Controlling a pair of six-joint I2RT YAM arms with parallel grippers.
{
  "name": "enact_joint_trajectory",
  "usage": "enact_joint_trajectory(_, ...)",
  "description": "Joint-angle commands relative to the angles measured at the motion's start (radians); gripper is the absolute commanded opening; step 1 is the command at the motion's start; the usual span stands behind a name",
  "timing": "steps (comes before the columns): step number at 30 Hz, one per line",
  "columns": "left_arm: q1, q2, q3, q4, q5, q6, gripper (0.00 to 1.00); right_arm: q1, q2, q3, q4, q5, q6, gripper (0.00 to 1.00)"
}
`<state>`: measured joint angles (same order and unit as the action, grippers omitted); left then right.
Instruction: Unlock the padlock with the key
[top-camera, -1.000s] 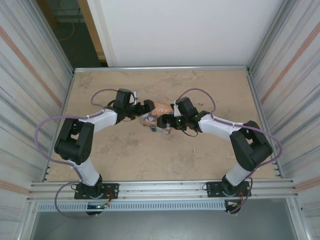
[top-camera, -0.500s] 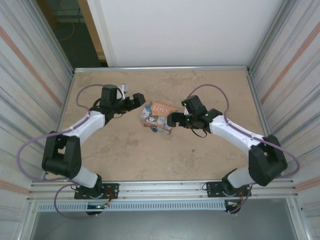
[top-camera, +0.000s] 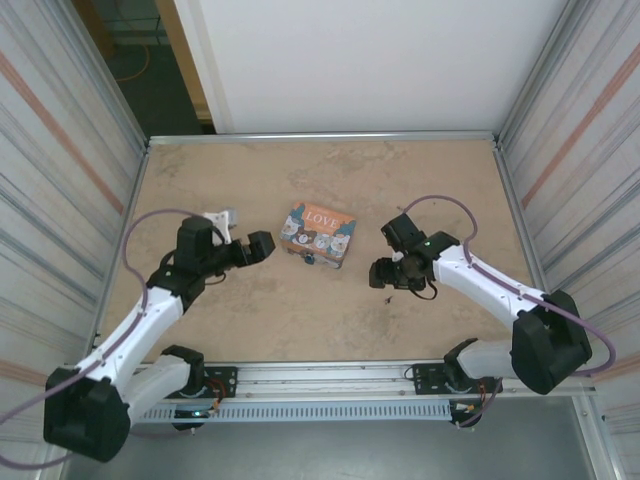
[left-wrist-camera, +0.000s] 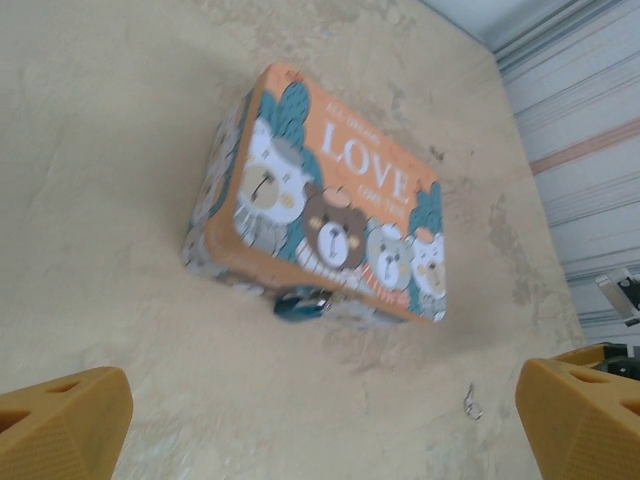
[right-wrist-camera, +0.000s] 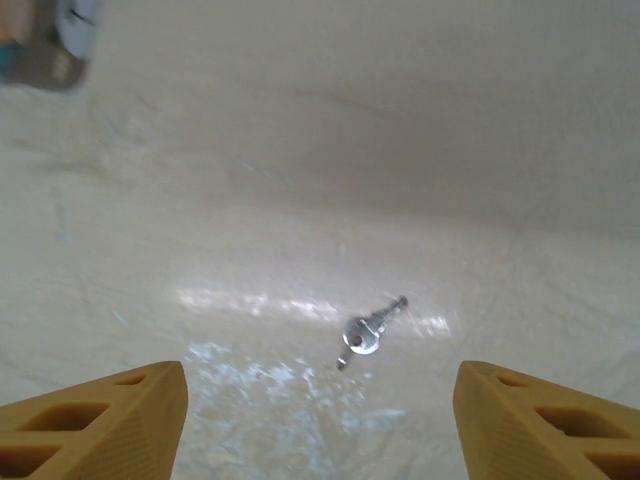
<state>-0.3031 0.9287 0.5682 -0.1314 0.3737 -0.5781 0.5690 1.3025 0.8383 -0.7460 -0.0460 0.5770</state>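
Note:
The small teal padlock (left-wrist-camera: 300, 303) hangs at the front edge of the orange "LOVE" tin (left-wrist-camera: 330, 200), mid-table; from above the padlock (top-camera: 309, 260) is a tiny dark spot. A silvery key (right-wrist-camera: 368, 332) lies flat on the table, right of the tin; the top view shows the key (top-camera: 388, 297) as a speck. My right gripper (right-wrist-camera: 320, 425) hovers over it, open, with the key on the table ahead of its fingers and apart from both. My left gripper (left-wrist-camera: 320, 430) is open and holds nothing, left of the tin (top-camera: 318, 235) and facing it.
Metal rails (top-camera: 320, 136) edge the sandy tabletop, with corrugated walls on both sides. The right arm (top-camera: 480, 285) reaches in from the right and the left arm (top-camera: 150, 300) from the left, with bare table around the tin.
Both grippers have pulled back from the tin. The left arm swung out to the left and nearer; the right gripper moved nearer over the key, its jaws narrowing somewhat.

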Motion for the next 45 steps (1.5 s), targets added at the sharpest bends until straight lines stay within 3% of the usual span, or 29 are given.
enact_joint_trajectory(1, -0.004, -0.075, -0.056, -0.036, -0.057, -0.022, 0.99, -0.001, 0.022, -0.021, -0.029, -0.01, 0.031, 0.65)
enact_joint_trajectory(21, -0.003, -0.063, -0.089, -0.031, -0.06, -0.034, 0.99, 0.068, 0.175, -0.045, 0.019, 0.02, 0.09, 0.33)
enact_joint_trajectory(45, -0.002, -0.062, -0.073, -0.05, -0.06, -0.027, 0.99, 0.069, 0.216, -0.094, 0.065, 0.029, 0.091, 0.11)
